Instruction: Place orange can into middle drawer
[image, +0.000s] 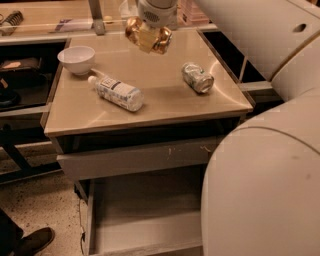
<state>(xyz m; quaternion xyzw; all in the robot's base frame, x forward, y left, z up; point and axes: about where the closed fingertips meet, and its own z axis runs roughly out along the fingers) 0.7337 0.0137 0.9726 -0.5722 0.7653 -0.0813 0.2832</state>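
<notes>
My gripper (148, 36) hangs over the back middle of the table and is shut on the orange can (148, 35), a shiny golden-orange dented can held in the air above the tabletop. The middle drawer (145, 235) is pulled open below the table at the bottom of the view; its flat grey floor and left wall show, and my arm hides its right part.
A silver-green can (198, 77) lies on its side at the table's right. A clear white-labelled bottle (118, 93) lies left of centre, a white bowl (76, 59) behind it. The scratched grey drawer front (135, 159) sits above the open drawer. A shoe (32, 241) is bottom left.
</notes>
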